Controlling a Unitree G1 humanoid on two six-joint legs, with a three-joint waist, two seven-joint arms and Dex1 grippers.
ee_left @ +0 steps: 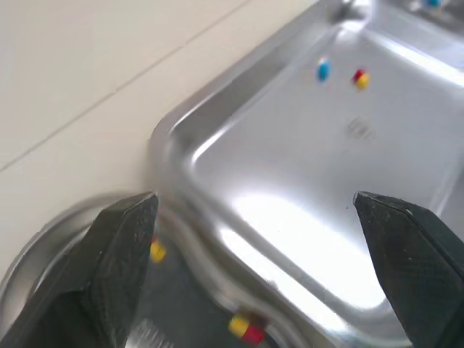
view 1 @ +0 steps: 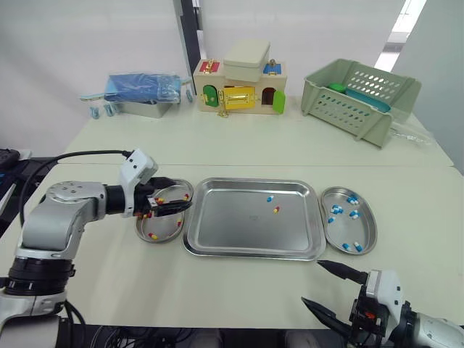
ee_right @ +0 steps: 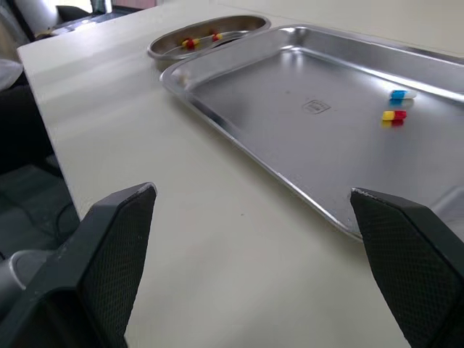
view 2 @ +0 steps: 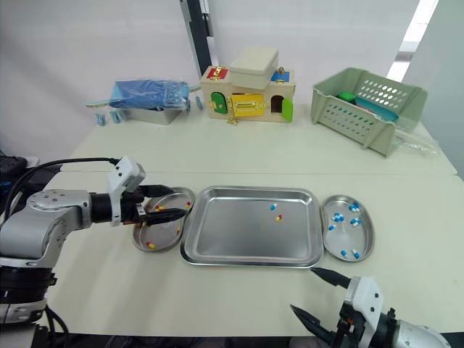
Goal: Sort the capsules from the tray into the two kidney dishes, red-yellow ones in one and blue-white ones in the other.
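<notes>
Sitting behind tray [view 1: 250, 254]: blue pkg [view 1: 143, 88], toy house [view 1: 239, 85], grn basket [view 1: 359, 94].

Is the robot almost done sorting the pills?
Nearly. Some red-yellow capsules lie in the left kidney dish and blue-white capsules in the right kidney dish. Nothing is in hand: the left end effector hovers open. To sort: one blue-white capsule and one red-yellow capsule on the tray.

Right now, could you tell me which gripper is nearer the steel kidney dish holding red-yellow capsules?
Left. The left gripper hangs open over that steel kidney dish; the right gripper sits off the rectangular steel tray's near right corner.
</notes>
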